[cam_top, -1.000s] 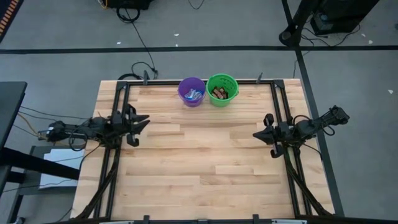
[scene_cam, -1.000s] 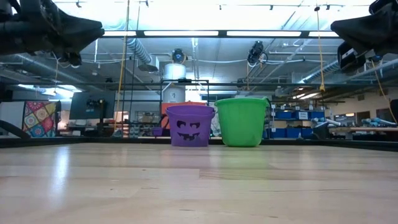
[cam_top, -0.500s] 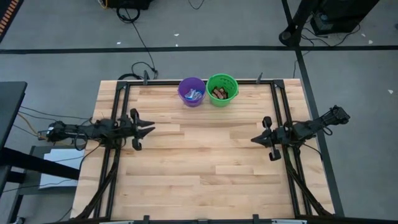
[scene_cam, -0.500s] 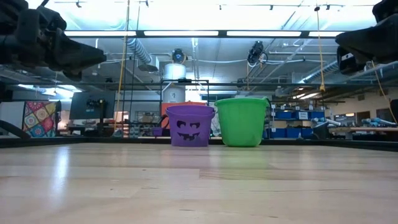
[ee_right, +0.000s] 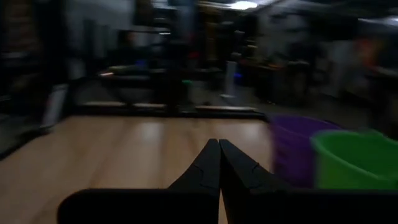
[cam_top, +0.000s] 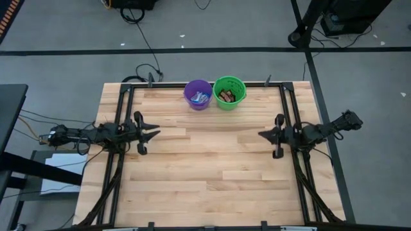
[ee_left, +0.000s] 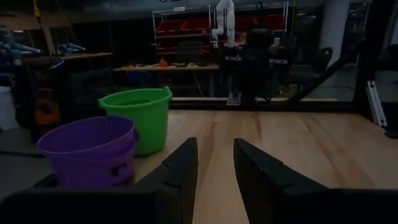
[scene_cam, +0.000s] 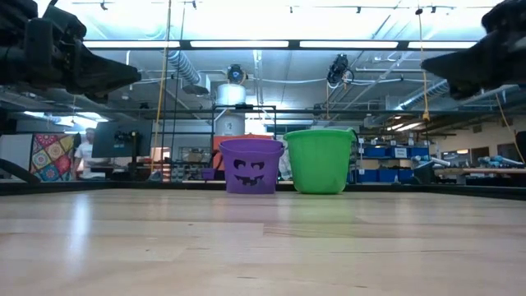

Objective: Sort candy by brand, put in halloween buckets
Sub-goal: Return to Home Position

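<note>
The sorting is looking finished, so the step in hand is parking both arms. The purple bucket (scene_cam: 251, 168) and the green bucket (scene_cam: 319, 164) are standing side by side, just beside each other, at the 12 o'clock edge of the surface (cam_top: 205, 173). The blue-and-white candy (cam_top: 200, 97) is lying inside the purple one and the brown candy (cam_top: 225, 95) inside the green one. No bar is showing out on the boards.

The left gripper (cam_top: 154, 133) is hovering at 9 o'clock, well apart from the buckets, its fingers (ee_left: 184, 163) released with a narrow gap and holding nothing. The right gripper (cam_top: 262, 135) is hovering at 3 o'clock, its fingers (ee_right: 208, 163) clenched tip to tip on nothing. Both are pointing inward across the middle and, in the low view, hanging well above the surface.

To finish well, each arm should be drawing straight back toward its own side, high and level. Neither should be swinging toward 12 o'clock, where a finger could be tipping a light bucket. Settling both arms into matching rest poses matters more here than speed.
</note>
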Available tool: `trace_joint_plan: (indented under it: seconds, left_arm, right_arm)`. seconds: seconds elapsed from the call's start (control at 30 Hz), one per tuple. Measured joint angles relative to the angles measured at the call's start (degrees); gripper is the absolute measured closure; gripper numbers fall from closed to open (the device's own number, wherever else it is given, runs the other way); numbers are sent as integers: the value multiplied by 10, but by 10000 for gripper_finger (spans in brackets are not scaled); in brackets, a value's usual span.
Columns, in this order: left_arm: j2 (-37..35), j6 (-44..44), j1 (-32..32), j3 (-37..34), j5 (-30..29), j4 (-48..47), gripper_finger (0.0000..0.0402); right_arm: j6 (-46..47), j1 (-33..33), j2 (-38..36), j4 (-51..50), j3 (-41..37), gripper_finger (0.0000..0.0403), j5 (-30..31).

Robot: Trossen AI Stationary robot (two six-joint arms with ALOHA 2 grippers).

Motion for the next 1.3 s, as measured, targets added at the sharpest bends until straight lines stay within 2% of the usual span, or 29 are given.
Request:
trace_joint_plan:
  seconds: [0.07,0.13,0.3,0.5,1.3]
  left_arm:
    - [0,2,0,0,-4,0,294]
    - [0,1,0,0,-8,0,294]
    - [0,1,0,0,-8,0,294]
    - [0,-1,0,0,-11,4,294]
    - [0,-2,0,0,-9,20,294]
  right_arm:
    - [24,-6,0,1,0,393,42]
    - [52,-9,0,1,0,393,60]
    - [94,-10,0,1,0,386,54]
    - [53,-10,0,2,0,375,54]
    - [52,-10,0,2,0,374,54]
